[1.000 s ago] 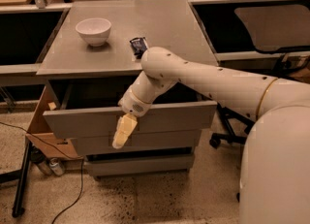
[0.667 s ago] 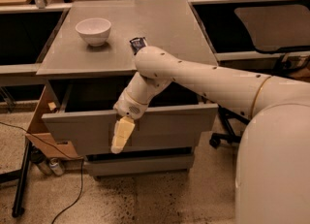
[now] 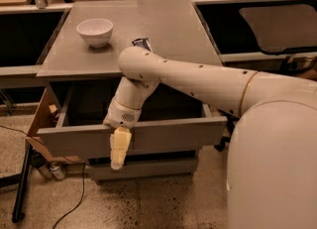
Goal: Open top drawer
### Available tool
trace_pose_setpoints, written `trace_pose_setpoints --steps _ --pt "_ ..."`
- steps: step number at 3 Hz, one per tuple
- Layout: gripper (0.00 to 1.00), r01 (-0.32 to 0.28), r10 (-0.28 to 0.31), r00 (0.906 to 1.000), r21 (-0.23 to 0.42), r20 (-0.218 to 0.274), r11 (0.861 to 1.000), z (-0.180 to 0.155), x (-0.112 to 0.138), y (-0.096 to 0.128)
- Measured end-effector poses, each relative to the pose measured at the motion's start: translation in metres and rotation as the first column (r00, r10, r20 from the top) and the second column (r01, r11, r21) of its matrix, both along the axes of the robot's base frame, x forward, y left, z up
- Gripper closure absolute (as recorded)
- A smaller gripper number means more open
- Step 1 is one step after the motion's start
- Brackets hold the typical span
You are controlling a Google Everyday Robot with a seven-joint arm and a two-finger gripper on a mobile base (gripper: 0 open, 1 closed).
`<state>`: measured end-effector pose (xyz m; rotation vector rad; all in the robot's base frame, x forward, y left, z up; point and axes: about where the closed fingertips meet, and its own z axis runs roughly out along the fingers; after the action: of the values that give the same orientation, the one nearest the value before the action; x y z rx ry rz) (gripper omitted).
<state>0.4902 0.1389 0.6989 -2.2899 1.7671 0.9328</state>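
The top drawer [image 3: 168, 136] is a wide grey drawer with a flat front, pulled well out from under the grey tabletop [image 3: 148, 29]. Its dark box interior [image 3: 89, 106] is exposed. My gripper [image 3: 119, 149] sits on the top edge of the drawer front, left of centre. One pale yellow finger [image 3: 121, 143] hangs down over the outside of the front, and the other is hidden behind it inside the drawer. My white arm [image 3: 198, 82] reaches in from the right across the drawer opening.
A white bowl [image 3: 95, 31] and a small dark packet [image 3: 141, 43] sit on the tabletop. A slimmer drawer front [image 3: 148, 167] shows below. A cardboard box [image 3: 42, 124], bottles [image 3: 49, 169], a black stand leg [image 3: 22, 183] and a cable lie at the left.
The top drawer has slid further out toward the camera. My gripper has moved with it, staying on the front's top edge.
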Motion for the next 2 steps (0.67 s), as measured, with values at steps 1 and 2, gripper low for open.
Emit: trace_pose_setpoints --steps 1,2 --pt "0.00 -0.118 0.117 0.9927 -0.034 -0.028 0.992 0.005 -0.024 0.001" --pt "0.00 -0.237 0.232 0.9694 -0.055 -0.079 0.970 0.007 -0.049 0.000"
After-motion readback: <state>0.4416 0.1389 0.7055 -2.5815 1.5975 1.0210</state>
